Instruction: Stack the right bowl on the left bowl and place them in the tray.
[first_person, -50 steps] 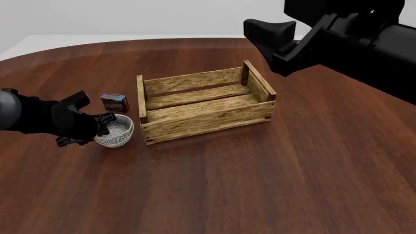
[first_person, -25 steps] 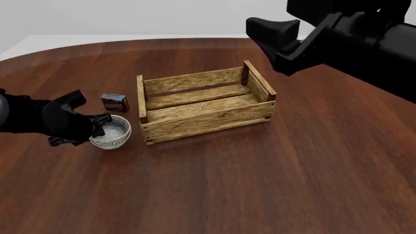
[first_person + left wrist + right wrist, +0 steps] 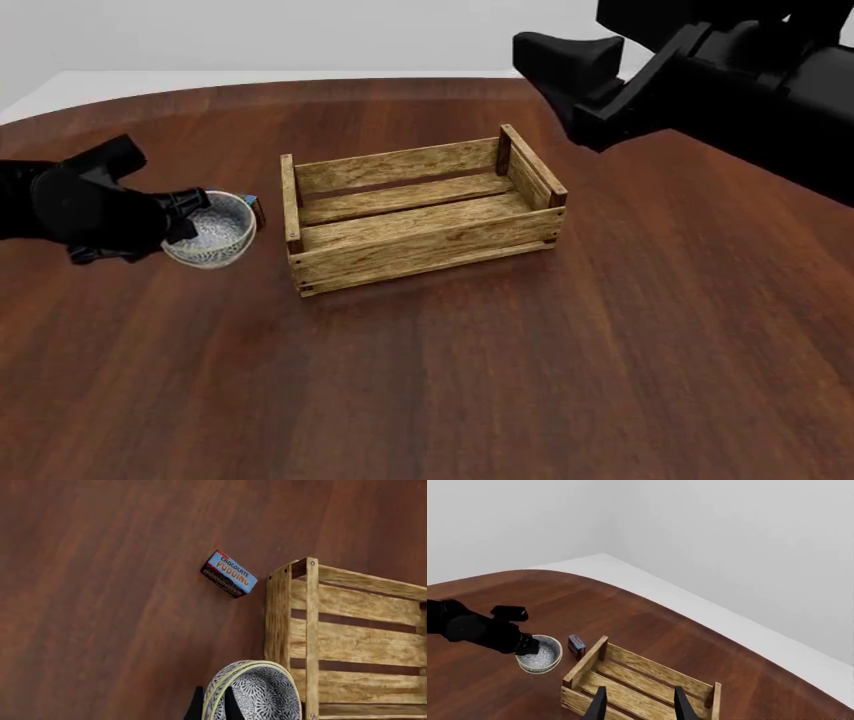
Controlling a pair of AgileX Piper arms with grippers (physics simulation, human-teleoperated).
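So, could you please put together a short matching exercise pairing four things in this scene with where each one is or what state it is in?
Things:
1. two nested patterned white bowls
2. light-brown wooden slatted tray
3. small dark pudding box
4. right gripper

States:
a. open, above the tray
b. gripped at the rim by the left gripper
c. on the table beside the tray's left end
d. holds nothing

Pairs: 1-b, 2-d, 3-c, 4-a

On the dark wooden table (image 3: 534, 380) there are two nested white patterned bowls (image 3: 214, 230), one light-brown slatted wooden tray (image 3: 420, 208), one small pudding box (image 3: 229, 573), and two black grippers (image 3: 180, 212) (image 3: 637, 702).
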